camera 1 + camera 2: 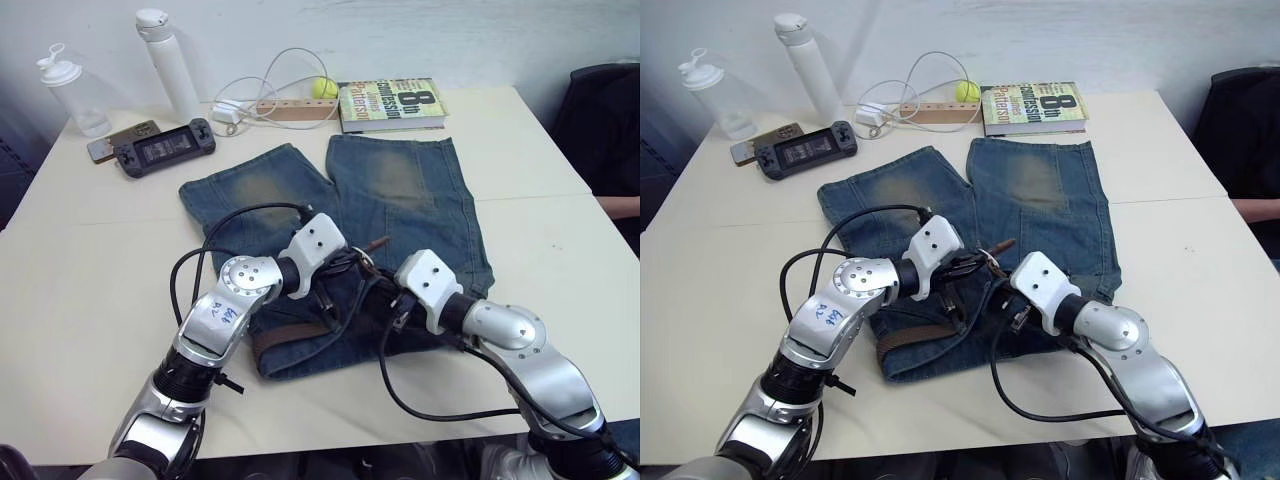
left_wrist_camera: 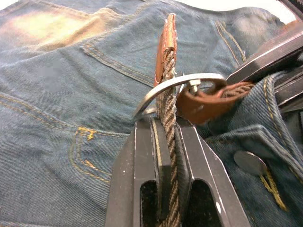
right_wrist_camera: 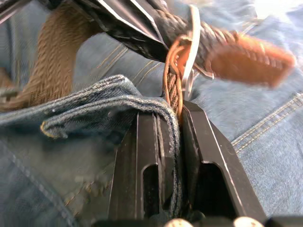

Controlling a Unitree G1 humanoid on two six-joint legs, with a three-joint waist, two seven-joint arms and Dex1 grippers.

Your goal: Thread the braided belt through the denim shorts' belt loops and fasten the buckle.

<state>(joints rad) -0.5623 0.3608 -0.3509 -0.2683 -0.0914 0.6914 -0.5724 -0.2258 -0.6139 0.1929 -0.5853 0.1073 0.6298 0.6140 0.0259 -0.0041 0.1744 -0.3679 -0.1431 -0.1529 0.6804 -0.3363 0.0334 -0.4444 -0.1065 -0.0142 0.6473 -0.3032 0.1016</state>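
One white table (image 1: 560, 250) carries one pair of shorts (image 1: 420, 200), laid flat with both legs pointing away from the robot and the waistband nearest it. One belt (image 1: 915, 335) runs along that waistband, its brown strap showing at the near left edge. Two grippers meet over the middle of the waist: the left gripper (image 2: 166, 130) has its fingers pressed onto the braided strap just behind the tan tip, which pokes through the one silver buckle (image 2: 182, 82); the right gripper (image 3: 179, 111) pinches the buckle end of the belt together with a fold of denim waistband. Along the far edge — one book (image 1: 392, 103), two bottles (image 1: 168, 62), one handheld game console (image 1: 163, 148), one white cable (image 1: 270, 85), one yellow ball (image 1: 324, 88)
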